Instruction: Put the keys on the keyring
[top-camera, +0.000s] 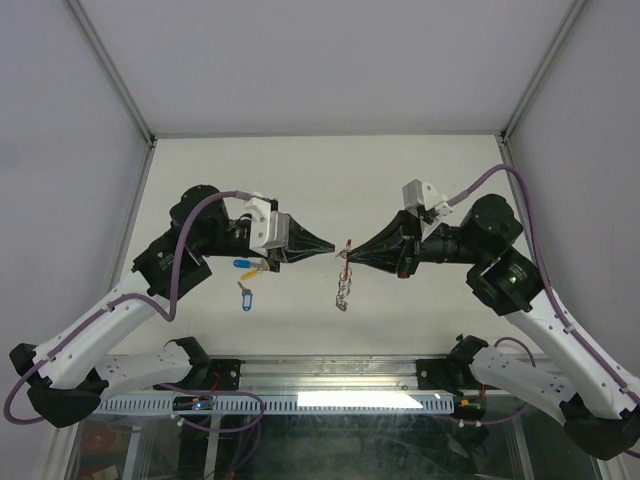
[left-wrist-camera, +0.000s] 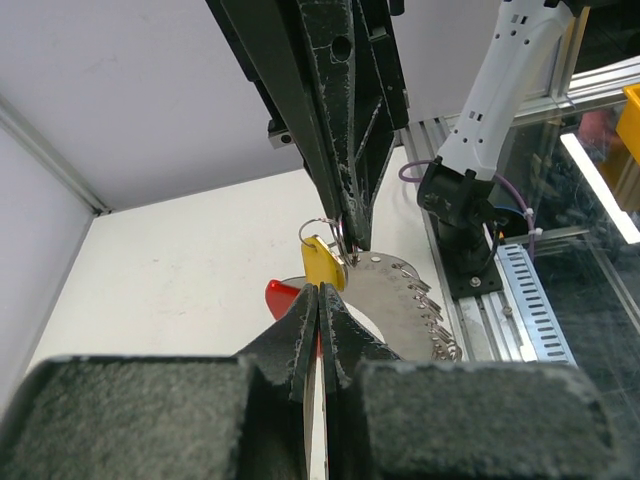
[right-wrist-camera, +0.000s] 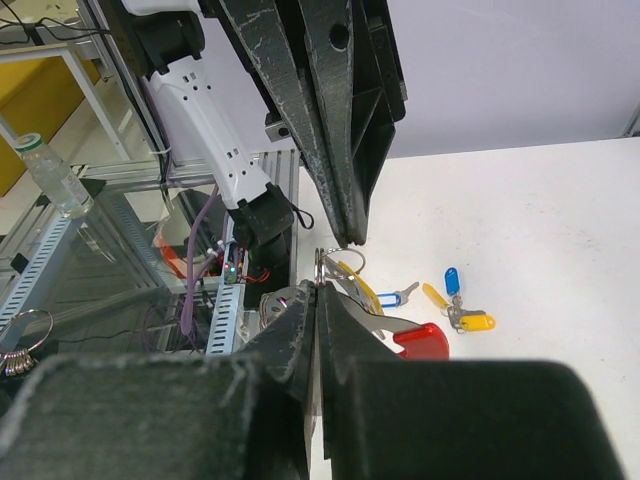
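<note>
Robotics lab cell: white wall panels (top-camera: 330, 60) enclose the flat white table (top-camera: 420, 320); slotted grey cable duct (top-camera: 300, 403) lines its near edge.

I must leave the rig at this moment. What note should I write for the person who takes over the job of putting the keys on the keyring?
Left tool: shut; it appears to hold nothing.
Right tool: shut; it appears to hold the keyring near the red key.
The two tips meet above the table.
On the table: far blue key, second yellow key beside it, near blue key.
Done: a red and a yellow key are at the ring; I cannot tell whether they are threaded.
Left: thread them, then the keys on the table.
</note>
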